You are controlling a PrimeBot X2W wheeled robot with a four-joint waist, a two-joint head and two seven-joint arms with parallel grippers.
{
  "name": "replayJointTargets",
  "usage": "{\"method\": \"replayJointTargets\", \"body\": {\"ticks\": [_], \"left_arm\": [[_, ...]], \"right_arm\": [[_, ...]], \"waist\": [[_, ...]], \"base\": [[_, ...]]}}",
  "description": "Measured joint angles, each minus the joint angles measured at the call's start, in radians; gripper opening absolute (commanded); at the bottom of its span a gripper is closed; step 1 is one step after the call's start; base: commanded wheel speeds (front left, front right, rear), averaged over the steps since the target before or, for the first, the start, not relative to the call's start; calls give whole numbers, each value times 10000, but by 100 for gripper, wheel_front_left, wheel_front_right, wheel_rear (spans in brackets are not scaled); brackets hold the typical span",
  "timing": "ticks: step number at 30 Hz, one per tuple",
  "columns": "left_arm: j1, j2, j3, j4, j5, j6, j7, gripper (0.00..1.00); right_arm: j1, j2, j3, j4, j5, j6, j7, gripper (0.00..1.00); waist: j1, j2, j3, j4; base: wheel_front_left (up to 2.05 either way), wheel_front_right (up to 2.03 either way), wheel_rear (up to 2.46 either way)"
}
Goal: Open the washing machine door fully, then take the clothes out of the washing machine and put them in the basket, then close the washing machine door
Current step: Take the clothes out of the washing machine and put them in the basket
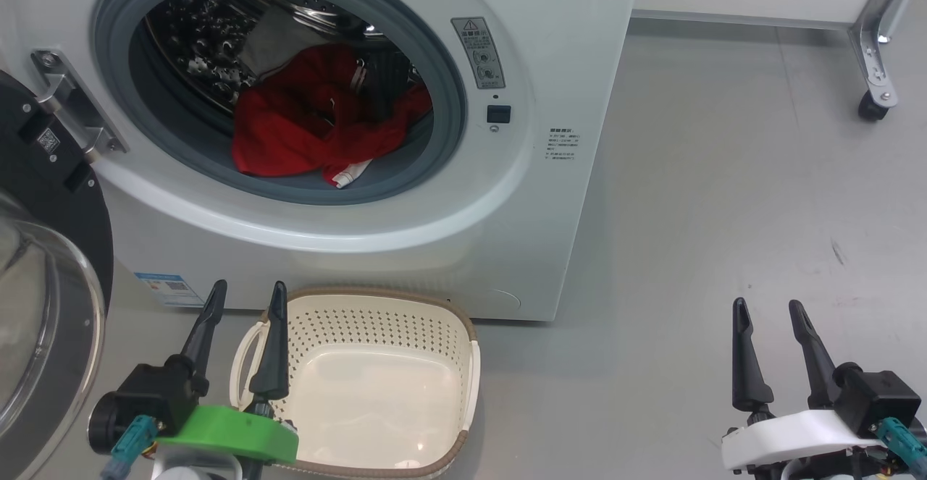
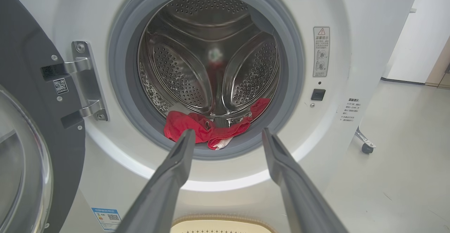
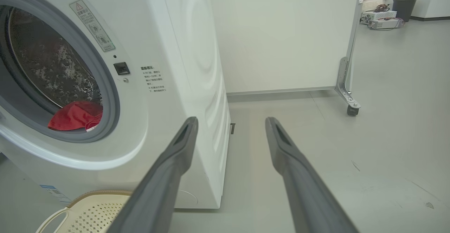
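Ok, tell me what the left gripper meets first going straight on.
The left gripper aims into the open washing machine: likely the red clothes at the gasket lip first, though depth is unclear.

We note the washing machine (image 1: 565, 67) white all over, its gasket (image 2: 119, 68) grey, its drum (image 2: 175, 71) bare steel patterned with dimples and small holes. The clothes (image 1: 290, 125): bright red, one edge trimmed white. The washing machine door (image 1: 43, 176): black at the rim, clear glass at the centre. The basket (image 1: 376, 328): cream, pierced with rows of small holes, with a brown woven-look band (image 1: 376, 293) round the top. A sticker (image 1: 168, 288) low on the machine front is blue. Floor (image 1: 724, 198): pale grey. We log the left gripper (image 1: 247, 288) dark on a green mount (image 1: 232, 433), the right gripper (image 1: 768, 306) dark on a white mount (image 1: 789, 433).
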Motion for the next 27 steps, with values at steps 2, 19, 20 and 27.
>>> {"method": "replayJointTargets", "body": {"ticks": [2,19,20,27], "left_arm": [[0,0,-2,0,36,0,0,100],[7,-2,127,-44,163,0,0,100],[8,2,153,-35,165,0,0,100],[10,320,343,192,403,15,2,100]], "right_arm": [[0,8,0,4,0,44,0,100],[-3,58,88,-4,-71,58,0,100],[-12,59,123,-15,-92,59,0,100],[-133,73,412,-82,-261,142,0,100]], "waist": [[0,0,0,-9],[0,0,167,-138],[0,0,209,-159],[0,0,617,-404]], "base": [[0,0,0],[0,0,0],[0,0,0],[0,0,0]]}}
